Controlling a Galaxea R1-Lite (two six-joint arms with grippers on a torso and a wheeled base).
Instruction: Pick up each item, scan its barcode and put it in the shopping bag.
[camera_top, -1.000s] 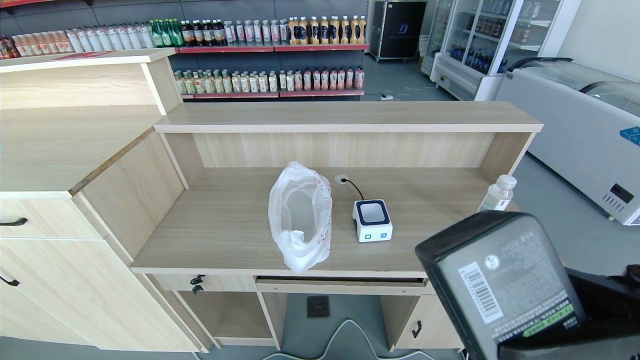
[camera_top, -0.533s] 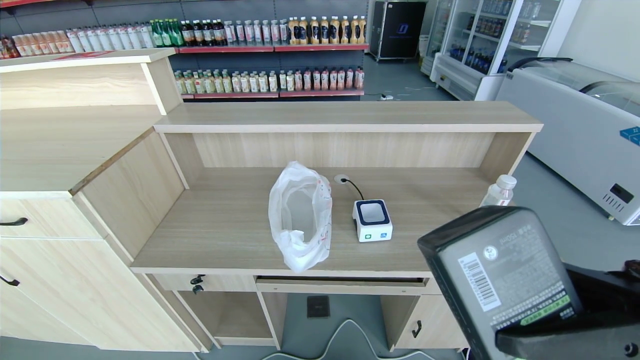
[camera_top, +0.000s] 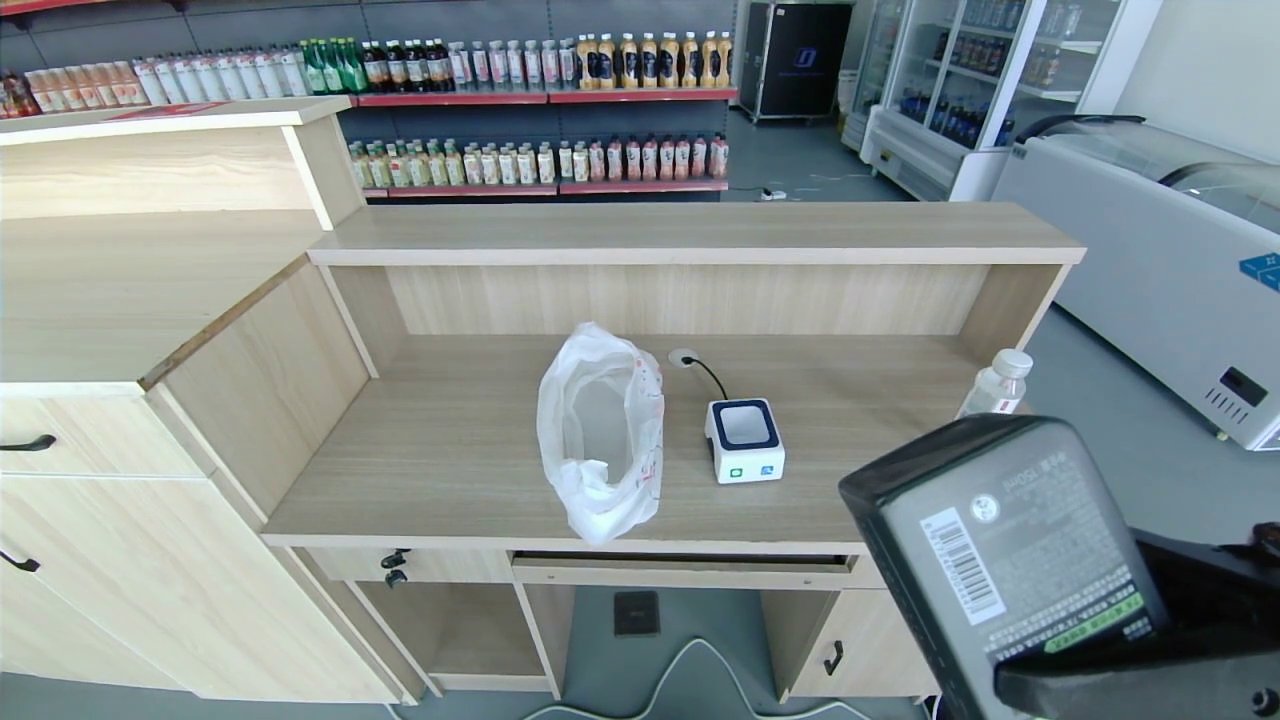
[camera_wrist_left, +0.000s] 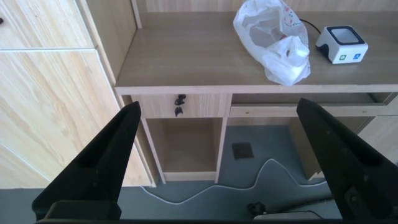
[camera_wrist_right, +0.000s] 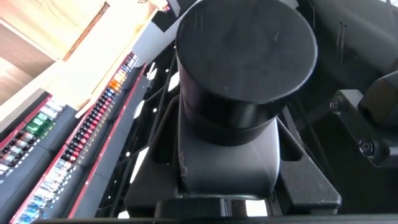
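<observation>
The bottle (camera_top: 1000, 560) is showing as a dark grey, flat-sided container with rounded corners. A printed label is covering its broad face, with a white barcode (camera_top: 962, 565) along one edge and a green strip near the gripped end. In the right wrist view its round black cap (camera_wrist_right: 245, 59) is sitting on a short neck above sloping shoulders.

The right gripper (camera_wrist_right: 229, 180) is pinching this bottle by the cap end, with a finger pressing on each side below the shoulders. The cap is lying back toward the wrist, and the body is reaching out past the fingertips. The bottle is hanging in the air near the head camera. It is off the counter (camera_top: 450, 450), out in front of its right front corner.

Its long axis is running on a slant, the flat base pointing up and forward toward the counter. The labelled face is turning toward the head camera, so the barcode is facing away from the scanner (camera_top: 745, 440).

The scanner is sitting on the counter just to the right of the white bag (camera_top: 600, 430), which is standing with its mouth gaping. A clear bottle (camera_top: 995, 385) is standing upright at the counter's right edge.

The left gripper (camera_wrist_left: 219, 106) is held above counter height in front of the counter, its fingers spread wide and holding nothing.
</observation>
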